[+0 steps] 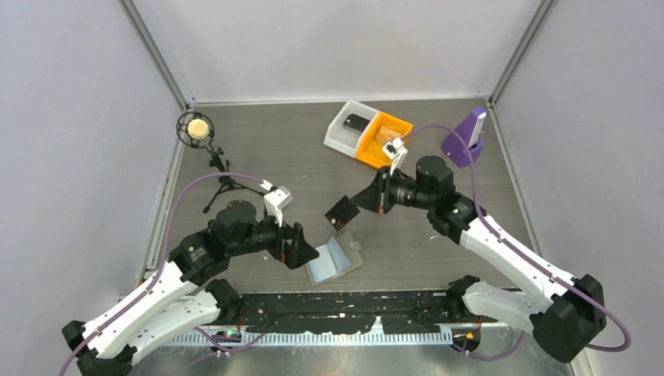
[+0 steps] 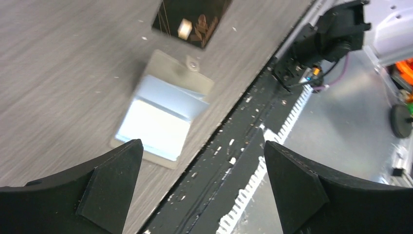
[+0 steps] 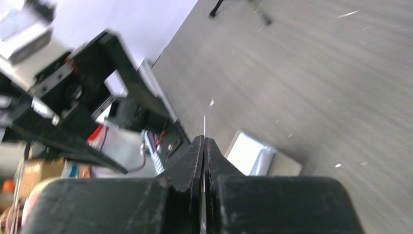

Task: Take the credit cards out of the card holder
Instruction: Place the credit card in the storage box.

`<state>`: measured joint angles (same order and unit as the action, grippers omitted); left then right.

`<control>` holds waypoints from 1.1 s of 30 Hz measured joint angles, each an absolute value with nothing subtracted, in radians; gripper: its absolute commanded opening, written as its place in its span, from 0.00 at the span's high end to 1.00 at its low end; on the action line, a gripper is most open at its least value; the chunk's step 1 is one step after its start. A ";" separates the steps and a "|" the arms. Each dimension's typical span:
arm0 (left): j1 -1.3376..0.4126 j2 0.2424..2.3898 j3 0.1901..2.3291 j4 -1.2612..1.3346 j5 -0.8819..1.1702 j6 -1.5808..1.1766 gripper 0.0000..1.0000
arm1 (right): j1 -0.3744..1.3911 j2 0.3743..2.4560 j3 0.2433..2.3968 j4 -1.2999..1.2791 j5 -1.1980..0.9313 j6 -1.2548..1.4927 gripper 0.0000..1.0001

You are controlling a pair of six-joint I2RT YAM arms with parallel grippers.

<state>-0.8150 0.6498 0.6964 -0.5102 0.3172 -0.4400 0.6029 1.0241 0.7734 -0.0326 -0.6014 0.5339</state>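
The card holder lies open on the table near the front edge, its light blue panels facing up. It also shows in the left wrist view and the right wrist view. My right gripper is shut on a dark credit card and holds it above the table, just beyond the holder. In the right wrist view the card shows edge-on between the closed jaws of the right gripper. My left gripper is open and empty just left of the holder; it also shows in its wrist view, as does the dark card.
A white bin with a dark item inside and an orange bin stand at the back middle. A purple stand is at the back right. A microphone on a tripod is at the back left. A black strip runs along the near edge.
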 measured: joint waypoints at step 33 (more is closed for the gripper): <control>-0.815 0.645 0.813 -0.832 0.004 -0.270 0.00 | 0.412 1.921 1.270 0.477 0.335 0.979 0.95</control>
<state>-0.8150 0.6445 0.8127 -0.8322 0.0036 -0.2699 0.4118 1.9209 1.2697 0.4770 0.3351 0.9791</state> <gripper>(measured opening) 0.994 0.066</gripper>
